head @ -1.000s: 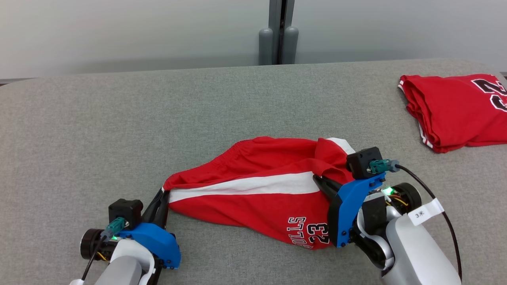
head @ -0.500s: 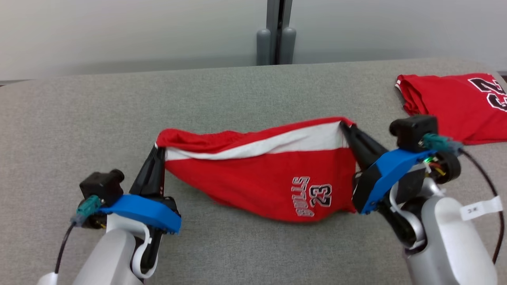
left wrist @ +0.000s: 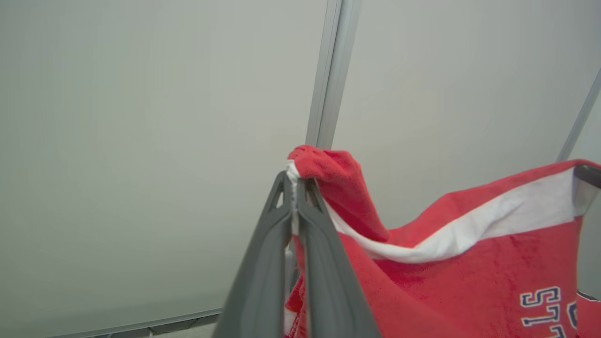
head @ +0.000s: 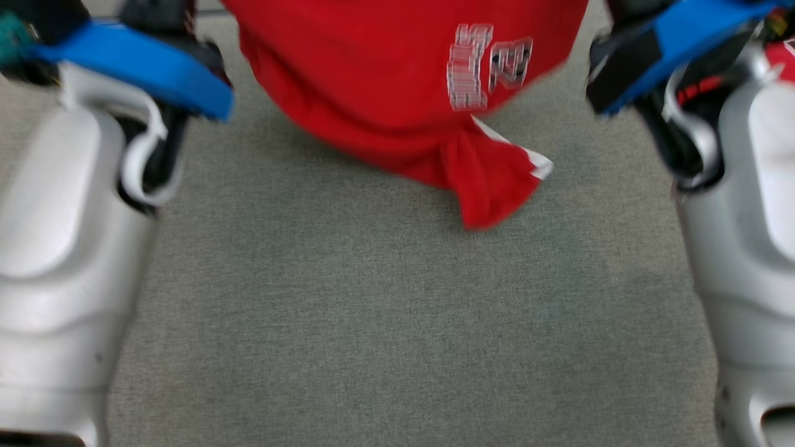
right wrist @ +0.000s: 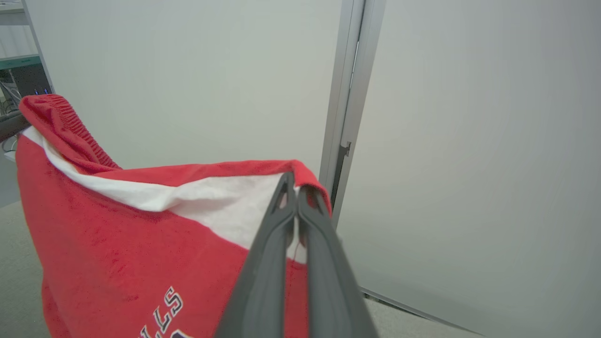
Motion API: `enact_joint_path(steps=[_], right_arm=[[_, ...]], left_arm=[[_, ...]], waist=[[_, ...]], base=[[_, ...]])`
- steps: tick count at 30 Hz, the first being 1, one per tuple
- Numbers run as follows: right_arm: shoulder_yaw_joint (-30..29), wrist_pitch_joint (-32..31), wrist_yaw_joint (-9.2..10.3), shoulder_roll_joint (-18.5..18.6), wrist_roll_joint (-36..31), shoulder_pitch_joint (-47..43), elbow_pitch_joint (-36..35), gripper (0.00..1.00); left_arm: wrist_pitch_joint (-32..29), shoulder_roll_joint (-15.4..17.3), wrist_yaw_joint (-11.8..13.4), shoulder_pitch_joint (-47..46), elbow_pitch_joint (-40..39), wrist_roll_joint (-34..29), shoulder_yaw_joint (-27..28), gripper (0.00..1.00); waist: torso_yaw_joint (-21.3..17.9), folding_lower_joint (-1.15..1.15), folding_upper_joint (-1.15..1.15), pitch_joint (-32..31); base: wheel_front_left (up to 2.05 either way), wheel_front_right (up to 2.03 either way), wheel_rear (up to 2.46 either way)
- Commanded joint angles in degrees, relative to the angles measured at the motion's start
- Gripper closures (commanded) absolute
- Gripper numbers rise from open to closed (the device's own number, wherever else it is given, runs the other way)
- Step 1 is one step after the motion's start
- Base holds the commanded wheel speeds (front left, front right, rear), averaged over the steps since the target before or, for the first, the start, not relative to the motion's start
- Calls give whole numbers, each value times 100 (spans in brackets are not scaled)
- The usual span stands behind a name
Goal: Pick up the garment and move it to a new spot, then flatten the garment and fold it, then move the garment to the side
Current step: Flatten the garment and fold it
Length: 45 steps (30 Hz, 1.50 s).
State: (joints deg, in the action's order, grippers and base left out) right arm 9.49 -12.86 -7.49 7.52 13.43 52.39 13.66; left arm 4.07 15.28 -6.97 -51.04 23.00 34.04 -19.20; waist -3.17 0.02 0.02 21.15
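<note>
The garment (head: 372, 81) is a pair of red shorts with a white stripe and number print, hanging in the air between both arms above the grey table (head: 372, 323). Its lowest corner dangles just over the cloth surface. In the left wrist view my left gripper (left wrist: 296, 180) is shut on one top corner of the garment (left wrist: 469, 263). In the right wrist view my right gripper (right wrist: 296, 190) is shut on the other top corner of the garment (right wrist: 141, 234). Both pale forearms stand at the sides of the head view, fingertips past its top edge.
A sliver of another red garment (head: 782, 53) shows at the right edge, behind my right arm. A pale wall with a grey upright post (right wrist: 350, 94) stands beyond the table.
Both arms have lifted the garment off the table, from a slack spread to hanging stretched between them. The head camera has tilted down and closer, so the arms look bigger.
</note>
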Motion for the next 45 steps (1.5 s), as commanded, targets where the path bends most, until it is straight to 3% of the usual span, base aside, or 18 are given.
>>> enact_joint_path(steps=[1,7,11,15,20,27,33,38,45], right_arm=[[26,234,-1,84,-85,371,165,100],[216,1584,-1,127,-472,1770,1047,100],[484,2367,-1,201,-708,2299,1522,100],[762,2601,-1,273,-750,2204,1876,100],[1427,2625,-1,496,-487,1358,2249,100],[2109,2162,-1,883,345,-309,2345,100],[2296,1284,-1,1285,922,-1582,1527,100],[1729,552,-1,1566,1194,-2823,422,100],[721,-881,-1,1497,1159,-4875,-1497,100]], left_arm=[[5,145,49,-365,114,-237,-49,100],[475,95,98,-1592,680,-358,156,100],[879,-58,105,-1883,870,-387,249,100],[1064,-188,29,-1624,856,-361,216,100],[1114,-352,-26,-713,754,-245,287,100],[1115,-482,-65,1332,461,-385,244,100],[1116,-547,-68,2682,575,-195,104,100],[1081,-612,71,3585,479,69,217,100],[661,-461,376,4683,-308,200,155,100]], waist=[[38,-2,-2,142],[-132,-2,-2,328],[-194,-2,-2,331],[-204,-2,-2,351],[-224,-2,-2,305],[-159,-2,-2,-75],[-45,-2,-2,-575],[105,-2,-2,-971],[271,-2,-2,-1335]], base=[[0,0,0],[0,0,0],[0,0,0],[0,0,0],[0,0,0],[0,0,0],[0,0,0],[0,0,0],[0,0,0]])
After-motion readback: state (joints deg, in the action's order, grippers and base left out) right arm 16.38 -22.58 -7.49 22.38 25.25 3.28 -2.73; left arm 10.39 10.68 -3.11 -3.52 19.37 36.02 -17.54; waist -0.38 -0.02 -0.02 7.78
